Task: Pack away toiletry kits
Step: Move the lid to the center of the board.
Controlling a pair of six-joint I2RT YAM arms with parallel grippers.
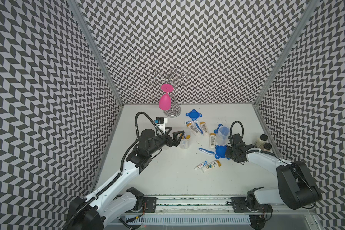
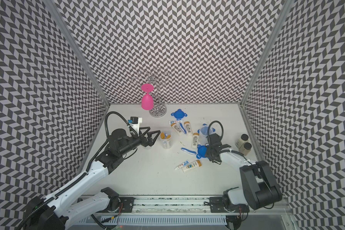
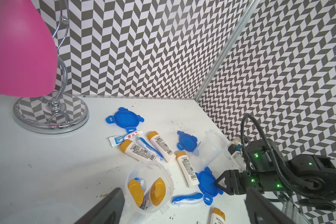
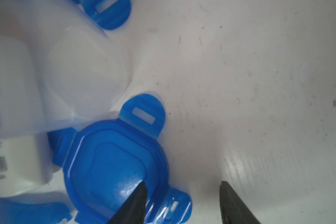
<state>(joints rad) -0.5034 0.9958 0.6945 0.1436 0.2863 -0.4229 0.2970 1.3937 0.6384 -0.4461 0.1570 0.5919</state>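
Lid fitting is the step in hand, in our judgement. The blue clip-tab lid (image 4: pixel 114 166) lies flat on the white table (image 1: pixel 167 179), right of centre. It is just beside a loose white bottle (image 1: pixel 212 140) and an empty clear jar (image 1: pixel 222 134).

The right gripper (image 4: pixel 182 186) is down at the lid's rim. Its jaws stand partly apart, one finger over the lid's edge and the other over bare table. Nothing is clamped, and we cannot tell whether the finger touches the lid.

The next move, we judge, calls for closing on the rim or a tab. The thin lid must then be lifted without skidding and carried to the packed jar (image 1: pixel 184 141). That jar stands upright and uncovered left of centre, with orange-capped bottles (image 3: pixel 157 191) inside.

The left gripper (image 1: pixel 175 132) sits just beside that jar, jaws wide apart and holding nothing. A toothpaste tube (image 1: pixel 200 165) and a blue toothbrush (image 1: pixel 206 150) lie loose nearby.
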